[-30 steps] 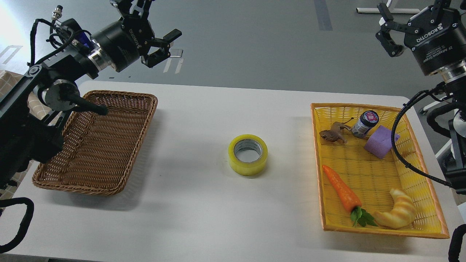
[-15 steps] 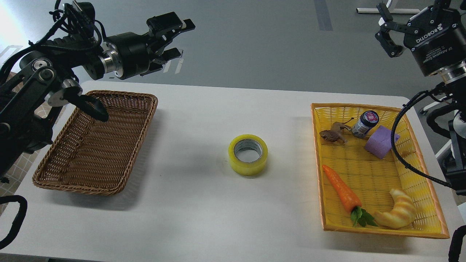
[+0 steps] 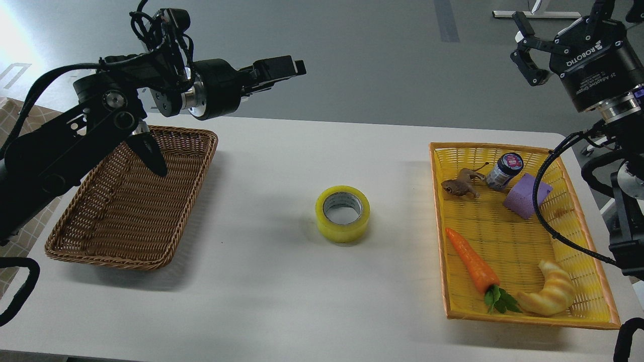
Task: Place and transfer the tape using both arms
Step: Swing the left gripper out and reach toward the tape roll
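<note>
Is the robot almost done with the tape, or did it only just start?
It looks early on. The tape lies flat on the white table, between the brown basket and the yellow basket, and nothing touches it. The left gripper and the right gripper are both up in the air, holding nothing. Grabbing, passing and placing the tape are all left.

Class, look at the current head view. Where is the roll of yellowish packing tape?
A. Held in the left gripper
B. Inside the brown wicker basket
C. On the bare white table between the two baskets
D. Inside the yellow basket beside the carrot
C: the tape rests on the white table, apart from the brown wicker basket and the yellow basket, with neither gripper touching it.
</note>
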Robot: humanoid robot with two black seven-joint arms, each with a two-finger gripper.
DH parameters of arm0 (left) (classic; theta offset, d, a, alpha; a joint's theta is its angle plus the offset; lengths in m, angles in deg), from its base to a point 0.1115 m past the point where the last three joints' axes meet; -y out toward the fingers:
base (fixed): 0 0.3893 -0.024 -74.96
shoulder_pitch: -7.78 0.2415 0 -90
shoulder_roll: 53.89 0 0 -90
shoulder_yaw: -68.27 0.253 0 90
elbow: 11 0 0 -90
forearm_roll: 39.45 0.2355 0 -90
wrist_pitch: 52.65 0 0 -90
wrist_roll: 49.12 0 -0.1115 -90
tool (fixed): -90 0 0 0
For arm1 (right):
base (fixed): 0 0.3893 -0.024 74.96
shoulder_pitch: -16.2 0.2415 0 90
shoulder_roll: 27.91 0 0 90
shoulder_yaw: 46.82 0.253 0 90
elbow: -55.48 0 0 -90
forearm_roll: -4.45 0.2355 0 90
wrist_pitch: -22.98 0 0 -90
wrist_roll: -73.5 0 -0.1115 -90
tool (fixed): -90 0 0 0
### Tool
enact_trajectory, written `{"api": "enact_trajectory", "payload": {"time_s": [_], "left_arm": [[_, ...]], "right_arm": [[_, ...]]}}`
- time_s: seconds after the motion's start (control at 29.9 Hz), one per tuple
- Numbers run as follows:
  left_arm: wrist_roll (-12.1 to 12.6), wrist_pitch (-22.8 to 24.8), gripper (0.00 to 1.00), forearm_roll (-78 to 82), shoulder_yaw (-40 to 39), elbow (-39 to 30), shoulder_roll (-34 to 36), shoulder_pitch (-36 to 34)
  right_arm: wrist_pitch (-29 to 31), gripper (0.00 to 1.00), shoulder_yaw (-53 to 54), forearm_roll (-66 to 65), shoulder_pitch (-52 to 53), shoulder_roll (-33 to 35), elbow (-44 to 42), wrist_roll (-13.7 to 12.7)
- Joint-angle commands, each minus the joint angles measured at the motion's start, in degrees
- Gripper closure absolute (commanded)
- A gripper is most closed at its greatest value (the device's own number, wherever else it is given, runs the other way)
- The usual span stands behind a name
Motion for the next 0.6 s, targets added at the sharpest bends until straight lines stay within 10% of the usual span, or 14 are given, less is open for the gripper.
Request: {"api": "enact_trajectory", "payload": {"time_s": [0.0,0.57], "left_arm": [[-1.87,0.01,0.02,6.51,3.44,0.09,-0.38,0.06],[-0.56,0.01,0.02,19.97,10.04,0.44,-8.03,0.06]], "right_arm": [[0.00,0.00,0.02,0.00,-0.06,-0.86,0.04,0.01],[0.00,0.00,0.02,0.00,-0.94,-2.09,0.04,0.10]]}}
